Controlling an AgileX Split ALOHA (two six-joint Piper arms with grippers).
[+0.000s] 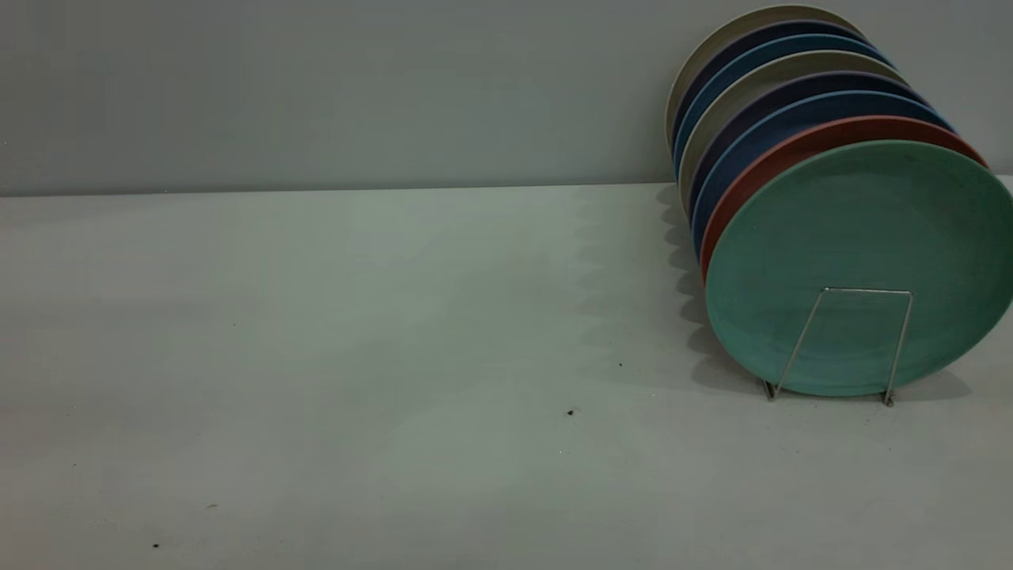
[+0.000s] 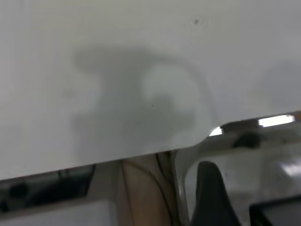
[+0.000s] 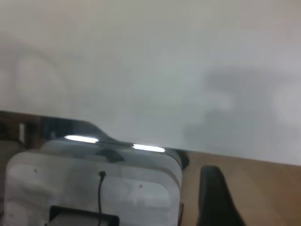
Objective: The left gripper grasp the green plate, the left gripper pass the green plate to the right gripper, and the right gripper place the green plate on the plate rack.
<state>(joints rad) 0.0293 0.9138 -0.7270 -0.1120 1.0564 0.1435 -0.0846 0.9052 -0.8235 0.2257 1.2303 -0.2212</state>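
Exterior view: the green plate (image 1: 859,237) stood upright at the front of the plate rack (image 1: 841,345), leaning on 1 salmon plate (image 1: 779,154); no arms showed. Wrist views: each claw's opening was impossible to tell, table and equipment past its edge visible.

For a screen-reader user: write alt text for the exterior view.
A round, matte teal-green plastic plate stands upright at the front of a row of blue, grey and salmon-pink plates in a thin silver wire plate rack, at the right of a pale grey table. No robot arm or claw is visible.
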